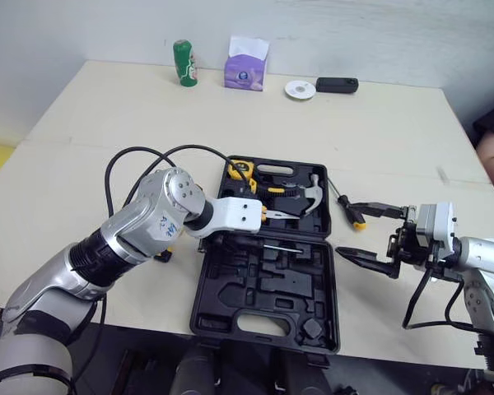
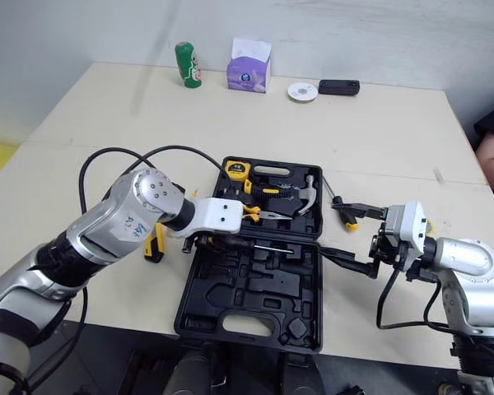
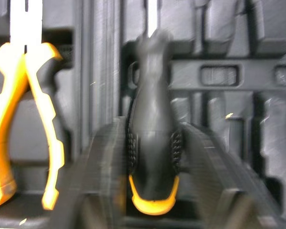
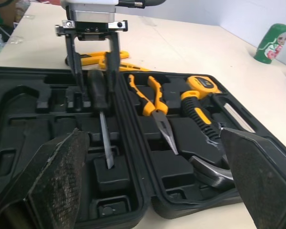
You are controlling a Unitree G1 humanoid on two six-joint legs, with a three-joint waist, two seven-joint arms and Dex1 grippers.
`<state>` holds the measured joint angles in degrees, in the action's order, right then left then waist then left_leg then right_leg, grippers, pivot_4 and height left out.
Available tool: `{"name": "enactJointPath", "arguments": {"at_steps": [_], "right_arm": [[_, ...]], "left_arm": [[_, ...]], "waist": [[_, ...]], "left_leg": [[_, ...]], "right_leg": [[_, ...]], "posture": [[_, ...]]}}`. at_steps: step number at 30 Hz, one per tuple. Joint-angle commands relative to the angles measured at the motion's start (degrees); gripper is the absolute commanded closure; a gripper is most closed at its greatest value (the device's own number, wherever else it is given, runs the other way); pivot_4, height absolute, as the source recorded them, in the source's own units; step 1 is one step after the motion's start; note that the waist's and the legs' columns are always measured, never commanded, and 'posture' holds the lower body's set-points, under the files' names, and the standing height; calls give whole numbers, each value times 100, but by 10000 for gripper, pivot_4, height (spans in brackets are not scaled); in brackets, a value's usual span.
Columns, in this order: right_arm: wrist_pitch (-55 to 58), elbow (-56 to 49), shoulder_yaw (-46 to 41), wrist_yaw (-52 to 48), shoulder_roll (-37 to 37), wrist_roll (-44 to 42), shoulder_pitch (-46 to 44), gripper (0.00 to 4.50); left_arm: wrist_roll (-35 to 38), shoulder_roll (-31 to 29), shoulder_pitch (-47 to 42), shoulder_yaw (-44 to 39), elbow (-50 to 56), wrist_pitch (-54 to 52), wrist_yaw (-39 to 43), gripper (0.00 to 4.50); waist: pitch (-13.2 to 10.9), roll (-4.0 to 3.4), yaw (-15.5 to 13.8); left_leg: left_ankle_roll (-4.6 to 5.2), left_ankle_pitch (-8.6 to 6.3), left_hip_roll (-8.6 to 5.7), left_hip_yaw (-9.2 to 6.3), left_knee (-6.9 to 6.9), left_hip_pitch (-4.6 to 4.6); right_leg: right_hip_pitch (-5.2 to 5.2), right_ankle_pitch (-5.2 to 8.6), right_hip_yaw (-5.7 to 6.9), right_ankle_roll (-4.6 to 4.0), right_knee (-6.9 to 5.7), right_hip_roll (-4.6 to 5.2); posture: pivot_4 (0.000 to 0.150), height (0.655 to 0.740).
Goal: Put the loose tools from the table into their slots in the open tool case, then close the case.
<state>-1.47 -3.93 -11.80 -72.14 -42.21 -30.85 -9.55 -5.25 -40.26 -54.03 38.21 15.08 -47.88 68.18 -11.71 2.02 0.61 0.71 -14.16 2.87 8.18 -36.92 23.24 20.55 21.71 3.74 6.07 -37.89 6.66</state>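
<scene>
Left gripper: partly open around the black-handled, yellow-capped screwdriver; held low over the near half of the open black plastic tool case, by the hinge
Right gripper: jaws spread wide, nothing gripped; placed just right of the case
Far half: yellow-handled pliers, steel claw hammer and yellow tape measure are stowed
Table: a yellow-and-black-handled screwdriver is left loose beside the case's right edge
</scene>
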Motion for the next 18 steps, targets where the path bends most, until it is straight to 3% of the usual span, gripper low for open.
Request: {"name": "enactJointPath", "arguments": {"at_steps": [1,8,12,15,18], "right_arm": [[-185,-29,-154,-121,-10,-98,32,0],[-287,128,-195,-290,-33,-139,-9,0],[-360,280,-202,-356,-53,-112,-76,0],[-435,435,-188,-391,-40,-68,-134,0],[-569,632,-135,-445,-2,-16,-181,0]], "left_arm": [[65,11,-44,-352,228,12,-74,8818],[472,226,122,-896,383,-23,-173,8818],[1185,680,639,-1861,151,296,-460,8818],[1519,889,1035,-2421,-205,817,-616,15875],[1705,1149,1470,-2799,-558,1579,-835,29244]], "waist": [[0,0,-10],[0,0,-40],[1,-2,-28],[1,-3,-22],[2,-4,-22]], "left_leg": [[1,0,0,0,-3,0],[2,-2,0,-2,-3,3],[2,-3,1,-8,-6,1],[2,-3,1,-14,-10,0],[2,-3,1,-16,-9,-1]], "right_leg": [[0,0,0,0,-1,0],[-1,0,0,0,2,0],[-2,0,-2,0,0,0],[-3,0,1,-1,-2,0],[-3,-1,1,-1,-1,1]], "posture": [[1500,7400],[1500,7400],[1500,7400],[1500,7400],[1500,7400]]}}
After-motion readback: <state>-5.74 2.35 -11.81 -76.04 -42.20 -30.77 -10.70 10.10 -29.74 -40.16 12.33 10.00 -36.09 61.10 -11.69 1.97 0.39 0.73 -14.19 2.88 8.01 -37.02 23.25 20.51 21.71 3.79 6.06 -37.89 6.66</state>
